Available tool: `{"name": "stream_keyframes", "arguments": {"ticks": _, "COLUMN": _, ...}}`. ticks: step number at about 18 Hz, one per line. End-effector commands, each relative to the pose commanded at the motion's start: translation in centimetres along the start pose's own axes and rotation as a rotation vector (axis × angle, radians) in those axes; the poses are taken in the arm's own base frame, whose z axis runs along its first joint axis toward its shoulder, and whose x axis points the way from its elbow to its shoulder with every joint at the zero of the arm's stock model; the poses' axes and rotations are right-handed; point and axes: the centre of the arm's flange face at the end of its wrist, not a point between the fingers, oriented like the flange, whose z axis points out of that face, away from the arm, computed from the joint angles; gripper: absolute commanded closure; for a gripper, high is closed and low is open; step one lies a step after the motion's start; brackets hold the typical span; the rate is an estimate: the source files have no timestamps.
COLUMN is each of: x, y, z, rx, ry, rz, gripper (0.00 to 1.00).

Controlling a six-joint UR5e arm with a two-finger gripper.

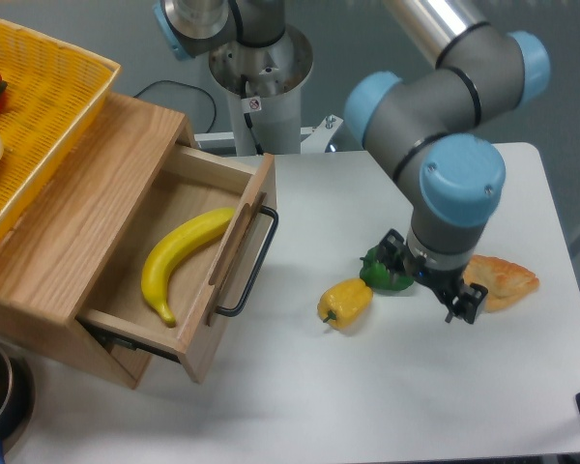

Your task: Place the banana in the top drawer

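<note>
- The arm reaches from its base at the far side of the scene, comes in from the top right, and bends down toward the right half.
- Its grey links meet at light-blue joint caps; the nearest cap faces the camera, just above the wrist.
- The wrist points downward, tilted slightly to the near side.
- The gripper (433,286) hangs low beneath the wrist, black, with its two fingers (467,302) pointing down.
- The fingers stand apart, one to the left, one to the right and nearer.
- Nothing sits between the fingers.
</note>
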Motion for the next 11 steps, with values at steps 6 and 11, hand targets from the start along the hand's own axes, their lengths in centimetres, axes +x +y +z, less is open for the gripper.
{"name": "stream_keyframes", "arguments": {"ticks": 6, "x": -1.5, "y": -0.4, "z": 0.9, "rx": 0.014, "ry": 0.007, "rz": 0.009, "gripper": 0.0}}
{"name": "stream_keyframes", "arguments": {"ticks": 11, "x": -2.2, "y": 0.2, "z": 1.5, "rx": 0.029, "ry": 0.024, "rz": 0.002, "gripper": 0.0}}
